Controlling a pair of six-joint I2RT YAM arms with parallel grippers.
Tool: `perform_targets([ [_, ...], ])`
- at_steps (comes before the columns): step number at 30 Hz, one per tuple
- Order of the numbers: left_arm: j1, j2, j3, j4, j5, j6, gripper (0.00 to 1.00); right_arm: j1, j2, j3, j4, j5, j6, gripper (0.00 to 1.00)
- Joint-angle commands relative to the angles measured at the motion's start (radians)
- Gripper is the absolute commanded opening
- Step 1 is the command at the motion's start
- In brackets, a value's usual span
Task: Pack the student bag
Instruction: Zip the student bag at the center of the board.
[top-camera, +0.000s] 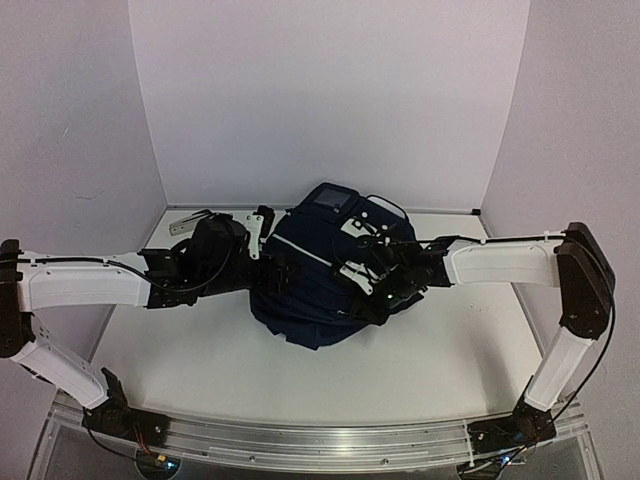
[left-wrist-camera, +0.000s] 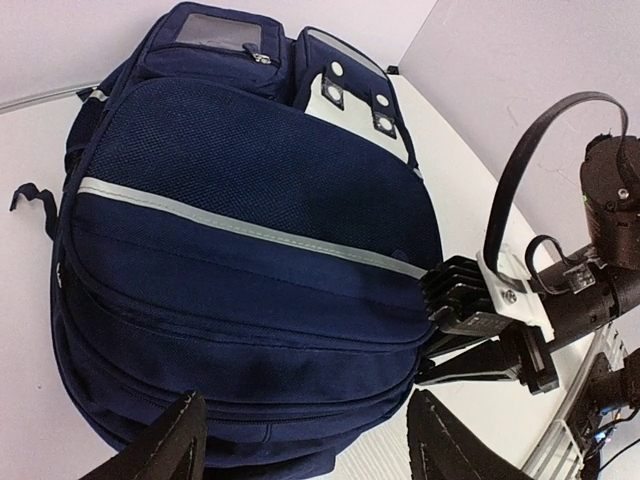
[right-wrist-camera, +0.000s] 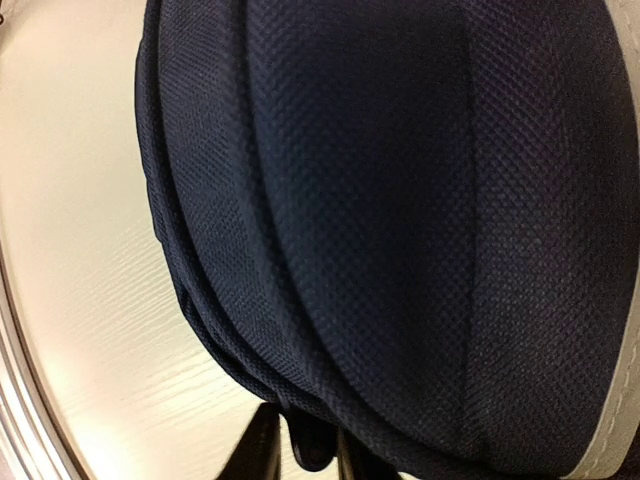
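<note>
Right jaws are clenched on a small navy fold at the edge of the student bag (right-wrist-camera: 400, 200), and their tips show at the bottom of the wrist view. Left jaws stand wide and released at the bag's left side; whether they touch it, I can't tell. The bag lies mid-counter (top-camera: 200, 370), its long axis running near to far and its grey-panel top toward the back wall. From above, its bulk hides the right fingertips. Far left lies a small grey thing (top-camera: 188, 224), hard to make out.
</note>
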Motion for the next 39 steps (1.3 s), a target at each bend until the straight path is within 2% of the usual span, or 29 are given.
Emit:
perform_targets([
  [1, 0.013, -0.005, 0.010, -0.047, -0.008, 0.054, 0.68, 0.005, -0.049, 0.034, 0.025, -0.007, 0.027, 0.16],
  [8, 0.046, -0.037, -0.015, -0.068, 0.127, 0.265, 0.63, -0.004, -0.083, 0.040, -0.016, -0.067, 0.058, 0.00],
  [13, 0.048, -0.062, -0.057, -0.058, 0.247, 0.448, 0.59, -0.033, -0.086, 0.059, -0.044, -0.151, 0.098, 0.00],
  [19, 0.048, -0.057, -0.088, -0.057, 0.321, 0.700, 0.57, -0.104, -0.062, 0.086, -0.058, -0.289, 0.165, 0.00],
  [25, 0.041, 0.023, -0.042, -0.049, 0.312, 0.828, 0.53, -0.146, -0.028, 0.089, -0.060, -0.360, 0.199, 0.00],
  [39, -0.049, 0.191, 0.085, -0.006, 0.190, 1.046, 0.52, -0.146, -0.024, 0.076, -0.058, -0.394, 0.201, 0.00],
])
